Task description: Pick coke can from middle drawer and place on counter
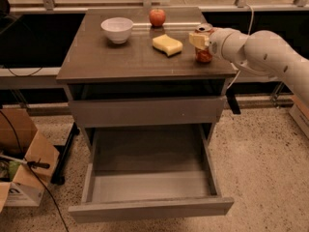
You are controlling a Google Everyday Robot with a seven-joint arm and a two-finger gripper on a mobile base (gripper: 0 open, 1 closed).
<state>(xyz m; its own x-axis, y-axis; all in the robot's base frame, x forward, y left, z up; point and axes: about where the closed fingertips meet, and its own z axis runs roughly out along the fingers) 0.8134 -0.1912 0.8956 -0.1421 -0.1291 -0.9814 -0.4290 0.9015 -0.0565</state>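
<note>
Item 1: the broad, flat, dark grey-brown glossy counter (125,57) tops the grey drawer cabinet.

Item 2: the wide grey metal middle drawer (149,208) stands pulled well out toward the camera. Its flat grey floor shows between low side walls. The plain grey upper drawer front (147,111) above it is closed.

Item 3: the thick white robot arm (270,57) enters from the right edge. It slopes up and to the left, level with the counter's right side.

Item 4: the two-finger gripper (203,41) sits over the counter's right edge. It is opening around the small red cylindrical coke can (204,56), with one pale finger (196,39) at the can's left flank. The can stands upright, silver top uppermost, at the counter's right edge. Whether its base touches the surface cannot be determined.

Item 5: a white round bowl (117,29), a yellow sponge block (167,44) and a red apple (157,17) rest on the counter. The sponge lies just left of the can.
</note>
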